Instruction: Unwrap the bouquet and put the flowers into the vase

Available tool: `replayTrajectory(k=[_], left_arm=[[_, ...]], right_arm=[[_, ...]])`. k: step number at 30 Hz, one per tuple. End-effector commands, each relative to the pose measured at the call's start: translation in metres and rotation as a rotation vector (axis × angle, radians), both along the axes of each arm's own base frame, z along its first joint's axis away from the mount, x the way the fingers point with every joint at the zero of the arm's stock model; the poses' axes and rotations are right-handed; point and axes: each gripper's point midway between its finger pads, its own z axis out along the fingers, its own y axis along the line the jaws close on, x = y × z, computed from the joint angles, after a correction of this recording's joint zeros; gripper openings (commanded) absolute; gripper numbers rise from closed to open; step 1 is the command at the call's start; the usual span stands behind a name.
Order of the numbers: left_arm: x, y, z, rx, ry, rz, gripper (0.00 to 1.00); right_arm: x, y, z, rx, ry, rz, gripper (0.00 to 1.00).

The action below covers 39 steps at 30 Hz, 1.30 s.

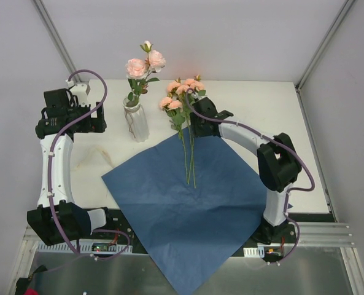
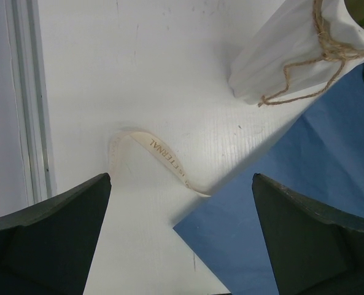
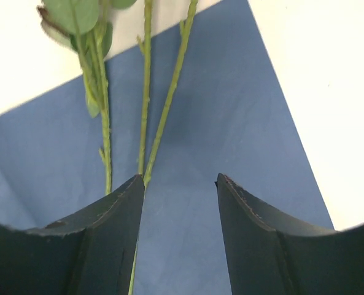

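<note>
My left gripper (image 2: 180, 184) hangs with its jaws spread wide and empty above the table (image 1: 261, 110) and a loose cream ribbon (image 2: 163, 153). Just right of it the vase (image 1: 136, 121) stands upright, white and ribbed, with twine round its neck and peach-pink roses (image 1: 146, 61) rising from its mouth. Further right, the other flowers (image 1: 182, 98) lie on the flat blue paper (image 1: 182, 215). Their blooms are at the far side and their thin green stems (image 1: 189, 160) point toward my bases. My right gripper (image 3: 180, 184) sits over them with its jaws partly apart; the stems run beside one finger and none is pinched.
</note>
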Motion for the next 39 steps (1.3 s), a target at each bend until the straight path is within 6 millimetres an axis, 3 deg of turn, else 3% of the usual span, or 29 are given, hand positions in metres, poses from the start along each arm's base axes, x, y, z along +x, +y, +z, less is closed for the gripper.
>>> replayTrajectory(k=[1,11,19,22,27,30,34,37,39], left_arm=[[-0.001,0.000,0.005,0.018,-0.013,-0.029,0.99],[-0.001,0.001,0.002,0.025,-0.006,-0.042,0.99],[-0.003,0.001,-0.004,0.032,0.007,-0.052,0.99],[-0.004,0.000,-0.005,0.034,0.009,-0.055,0.99],[-0.005,0.003,-0.003,0.049,0.004,-0.052,0.99],[-0.006,0.004,0.000,0.067,-0.005,-0.055,0.99],[-0.009,0.005,0.005,0.079,-0.014,-0.059,0.99],[-0.010,0.003,0.006,0.078,-0.018,-0.063,0.99],[-0.010,0.004,0.008,0.081,-0.024,-0.064,0.99]], right_arm=[[0.034,0.002,0.005,0.041,-0.060,-0.083,0.53],[0.063,0.024,-0.019,0.115,-0.072,-0.116,0.46],[0.067,0.030,-0.030,0.133,-0.060,-0.128,0.47],[0.069,0.027,-0.037,0.105,-0.041,-0.145,0.43],[0.070,0.014,-0.057,0.032,-0.008,-0.227,0.21],[0.070,0.018,-0.064,0.033,0.010,-0.230,0.20],[0.070,0.019,-0.061,0.029,0.003,-0.239,0.14],[0.070,0.017,-0.048,0.046,-0.017,-0.248,0.07],[0.070,0.015,-0.030,0.070,-0.052,-0.255,0.02]])
